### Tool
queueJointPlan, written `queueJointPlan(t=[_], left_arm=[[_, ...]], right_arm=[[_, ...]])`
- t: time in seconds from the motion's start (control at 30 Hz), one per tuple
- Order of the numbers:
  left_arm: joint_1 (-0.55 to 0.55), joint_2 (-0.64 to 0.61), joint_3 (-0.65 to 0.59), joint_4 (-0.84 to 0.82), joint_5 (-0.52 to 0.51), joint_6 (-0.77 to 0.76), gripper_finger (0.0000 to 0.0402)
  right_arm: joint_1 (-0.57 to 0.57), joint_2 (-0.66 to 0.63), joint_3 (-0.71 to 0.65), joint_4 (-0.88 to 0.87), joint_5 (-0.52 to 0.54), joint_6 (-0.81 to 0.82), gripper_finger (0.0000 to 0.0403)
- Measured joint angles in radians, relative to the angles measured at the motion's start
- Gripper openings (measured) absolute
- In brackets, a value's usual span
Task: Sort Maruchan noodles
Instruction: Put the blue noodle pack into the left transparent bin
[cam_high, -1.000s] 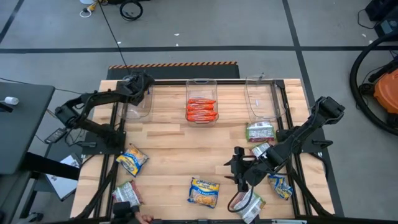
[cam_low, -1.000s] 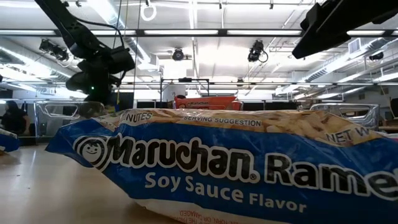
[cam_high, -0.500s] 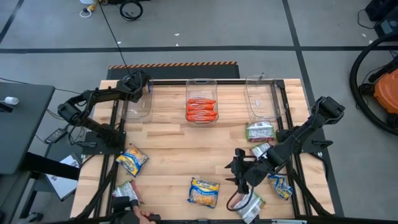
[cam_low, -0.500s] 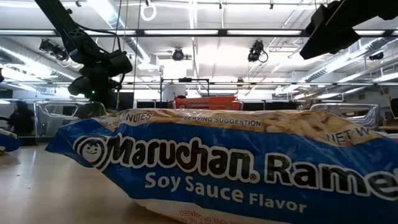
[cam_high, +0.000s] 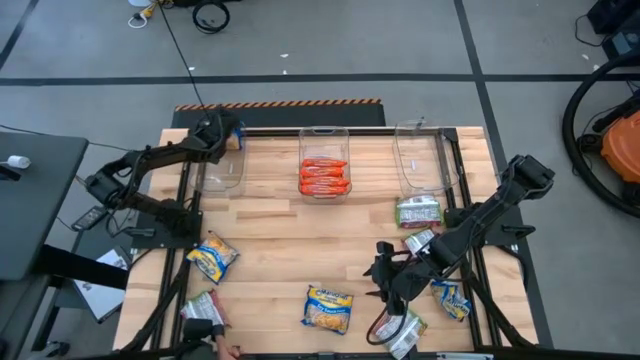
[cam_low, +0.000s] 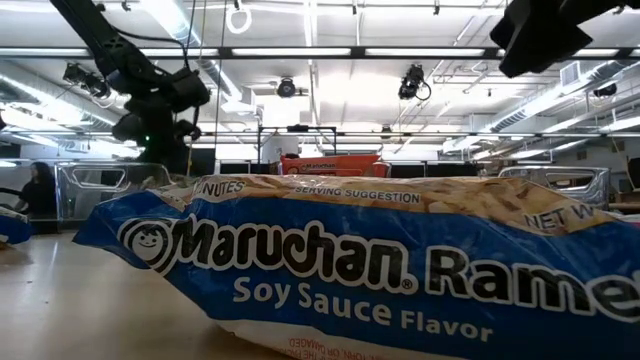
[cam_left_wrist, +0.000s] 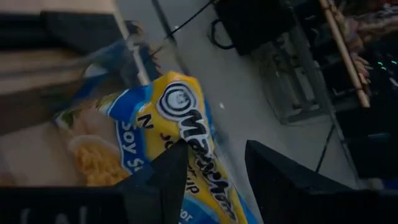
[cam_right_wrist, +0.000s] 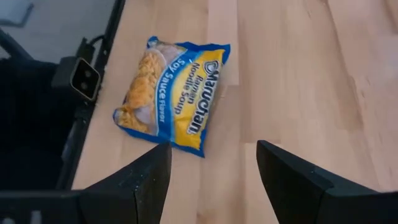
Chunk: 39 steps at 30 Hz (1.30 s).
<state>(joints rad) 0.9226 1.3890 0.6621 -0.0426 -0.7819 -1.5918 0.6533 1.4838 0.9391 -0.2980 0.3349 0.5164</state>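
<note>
My left gripper (cam_high: 222, 132) is at the table's far left corner, over the far end of the left clear bin (cam_high: 222, 168), part open, letting go of a yellow-and-blue noodle packet (cam_left_wrist: 155, 134). My right gripper (cam_high: 382, 276) hangs open near the table's near right, touching nothing. In its wrist view another yellow-and-blue packet (cam_right_wrist: 172, 93) lies flat on the wood ahead of the open fingers (cam_right_wrist: 214, 149); this is the packet (cam_high: 327, 308) near the near edge. The middle bin (cam_high: 324, 150) holds orange-red packets (cam_high: 324, 177). My left gripper is releasing the yellow-and-blue packet, its two fingers standing apart. The packet is lifted clear of the table and runs on beyond the fingertips. How far back it reaches does not show.
The right clear bin (cam_high: 420, 160) has silvery-white packets in front of it (cam_high: 418, 211) (cam_high: 418, 241). More packets lie loose: yellow-and-blue ones (cam_high: 212, 257) (cam_high: 450, 298), silvery ones (cam_high: 205, 308) (cam_high: 403, 332). A person's hand (cam_high: 228, 351) shows at the near edge. One packet (cam_low: 380, 270) fills the low view.
My left gripper, now part open and letting go of its packet, has shifted a little toward the table's left edge and risen slightly. My right gripper has edged toward the near edge and stayed open. The hand at the near edge was already in view.
</note>
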Motion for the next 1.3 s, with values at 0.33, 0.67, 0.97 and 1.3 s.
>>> queueJointPlan(t=[0.33, 0.67, 0.97, 1.3], left_arm=[[-0.017, -0.171, 0.0, 0.002, 0.011, 0.233, 0.0167], [-0.143, -0.297, 0.0, 0.02, 0.232, 0.825, 0.0167], [-0.885, -0.392, 0.0, -0.191, 0.393, 1.159, 0.0167], [-1.536, 0.003, 0.0, 0.124, 0.129, 0.865, 0.0168]], right_arm=[[0.002, -0.001, 0.068, -0.093, 0.003, -0.063, 0.0239], [0.001, -0.001, 0.069, -0.093, 0.011, -0.047, 0.0239], [0.0, -0.001, 0.069, -0.102, 0.056, -0.184, 0.0239], [-0.027, 0.002, -0.014, 0.046, 0.036, -0.251, 0.024]])
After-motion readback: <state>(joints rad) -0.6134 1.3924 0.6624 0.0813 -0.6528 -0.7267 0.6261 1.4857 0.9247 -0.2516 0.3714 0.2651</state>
